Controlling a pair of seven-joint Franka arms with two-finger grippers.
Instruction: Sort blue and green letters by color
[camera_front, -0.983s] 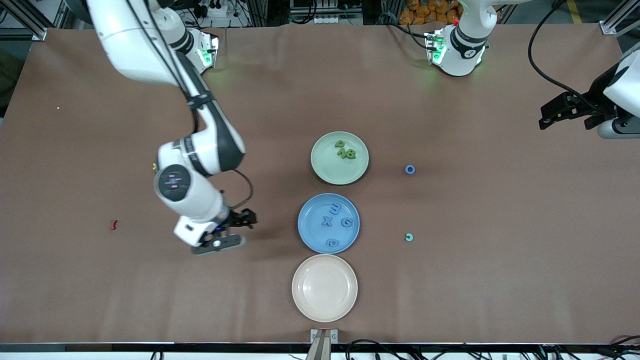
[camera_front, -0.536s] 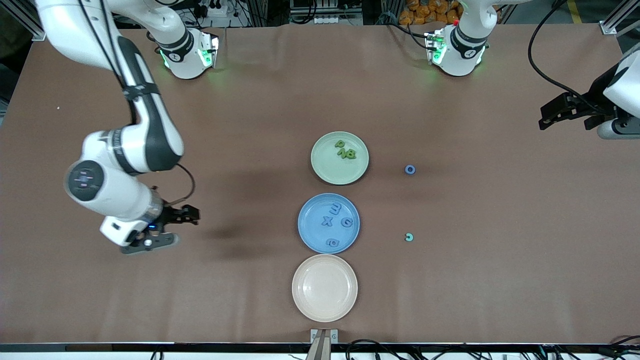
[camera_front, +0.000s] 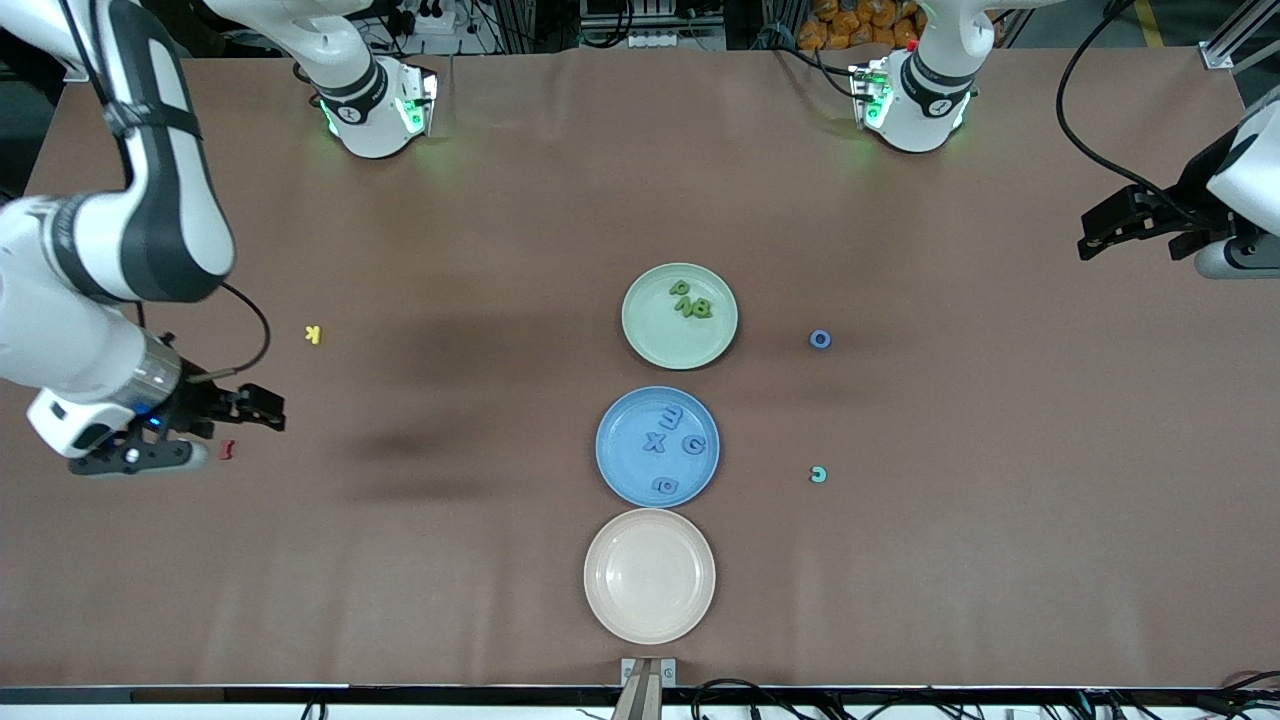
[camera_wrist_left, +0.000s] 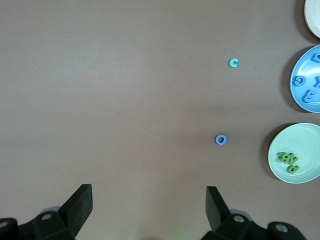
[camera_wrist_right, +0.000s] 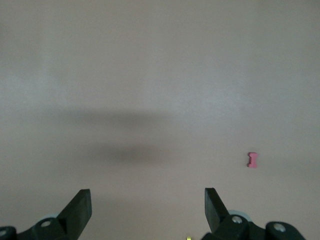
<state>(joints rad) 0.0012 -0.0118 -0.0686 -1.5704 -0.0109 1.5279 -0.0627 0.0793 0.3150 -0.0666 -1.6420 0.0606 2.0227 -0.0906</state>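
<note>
Jaws: both grippers are gaping wide, holding nothing.
Right gripper (camera_front: 262, 410): swinging away from the plates, now over the red letter (camera_front: 227, 450).
Left gripper (camera_front: 1100, 232): waiting.
Blue O (camera_front: 820, 339), teal C (camera_front: 818, 474): sitting unsorted on the tabletop (camera_front: 500, 200) beside the plates, so sorting isn't finished.

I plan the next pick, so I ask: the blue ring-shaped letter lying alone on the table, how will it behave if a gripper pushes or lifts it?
The blue O lies flat on the table, so it will probably slide, not roll. It looks chunky and tiny beside the green plate, so likely stiff and light. Its round edge may slip between the fingers.
</note>
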